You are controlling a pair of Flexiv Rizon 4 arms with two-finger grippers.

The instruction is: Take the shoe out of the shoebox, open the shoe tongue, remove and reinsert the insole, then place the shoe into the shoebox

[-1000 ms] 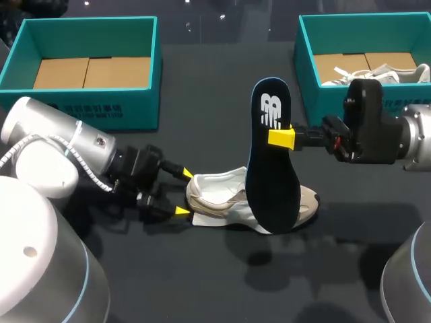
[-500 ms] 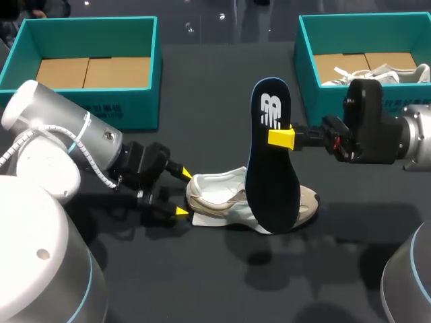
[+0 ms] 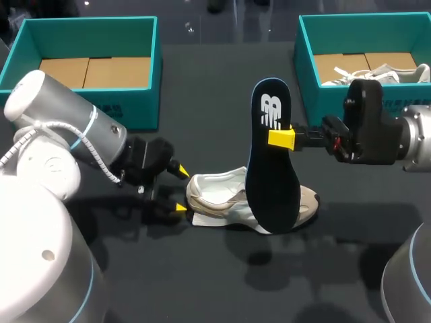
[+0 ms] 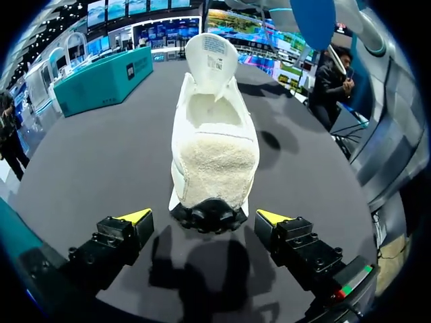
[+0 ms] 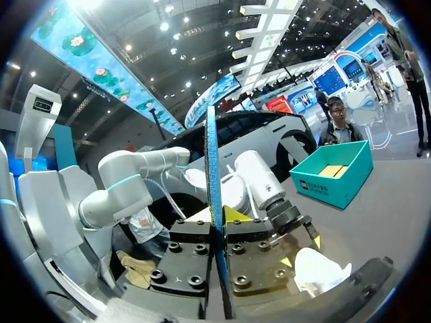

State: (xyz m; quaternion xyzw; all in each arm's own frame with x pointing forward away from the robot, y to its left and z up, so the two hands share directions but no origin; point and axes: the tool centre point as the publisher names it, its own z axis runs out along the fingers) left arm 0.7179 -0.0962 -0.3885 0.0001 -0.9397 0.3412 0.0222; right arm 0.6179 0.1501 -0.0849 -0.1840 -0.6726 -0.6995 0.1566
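Right gripper [image 3: 281,138] is clamping the dark insole [image 3: 273,168] by its edge, both yellow tips pinching it edge-on in the right wrist view [image 5: 214,188], and is holding it upright over the middle of the shoe [image 3: 229,198]. The shoe is lying on the table between the 2 teal boxes, heel toward the left gripper [image 3: 180,190]. Left gripper is standing wide, 1 finger either side of the heel in the left wrist view [image 4: 205,217], apparently not touching it. The tongue [image 4: 210,57] is standing up and the opening is showing. Step in hand is looking like reinsertion. The insole's lower end is hanging in the air, well above the shoe. To do it well, the left gripper should be closing on the heel first so the shoe is not sliding. The right arm should be tipping the insole's lower end into the opening, feeding it toeward under the tongue, flat and not buckling, and only then letting go.
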